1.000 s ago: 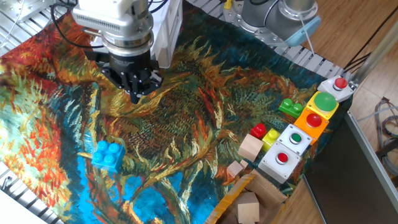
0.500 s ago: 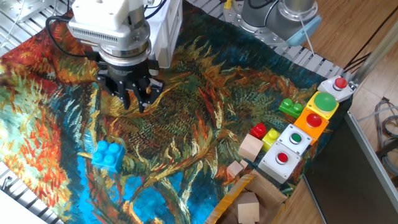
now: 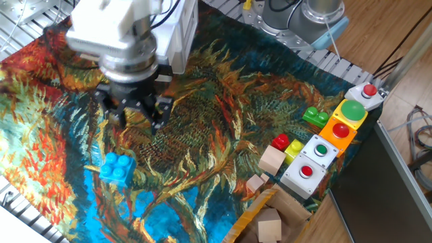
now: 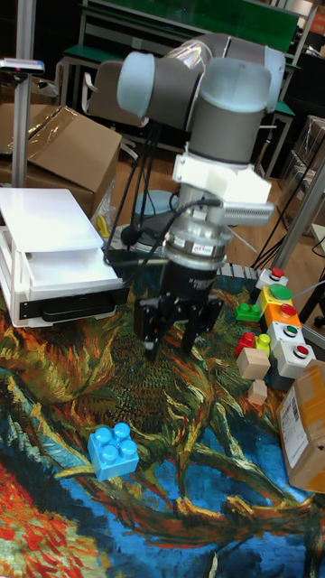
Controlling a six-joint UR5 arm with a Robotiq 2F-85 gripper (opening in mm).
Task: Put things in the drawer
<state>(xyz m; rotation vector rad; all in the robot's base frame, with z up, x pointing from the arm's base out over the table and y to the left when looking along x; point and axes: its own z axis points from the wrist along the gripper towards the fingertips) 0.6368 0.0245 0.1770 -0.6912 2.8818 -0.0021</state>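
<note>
Covering the table: painted sunflower cloth [image 3: 223, 115].

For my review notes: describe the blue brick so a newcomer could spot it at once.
Start at the printed sunflower cloth covering the table, then go to its turquoise corner, away from the button boxes. The blue brick lies there alone, just below the gripper. It is the only bright blue studded block; the other toy blocks sit by the buttons.

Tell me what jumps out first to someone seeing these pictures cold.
The big grey arm's gripper hangs open above the painted cloth, fingers spread and empty. Below it, toward the front, a bright blue toy brick lies alone on the cloth. Behind stands the white cabinet, and a row of coloured push-buttons lines the cloth's right side.
</note>
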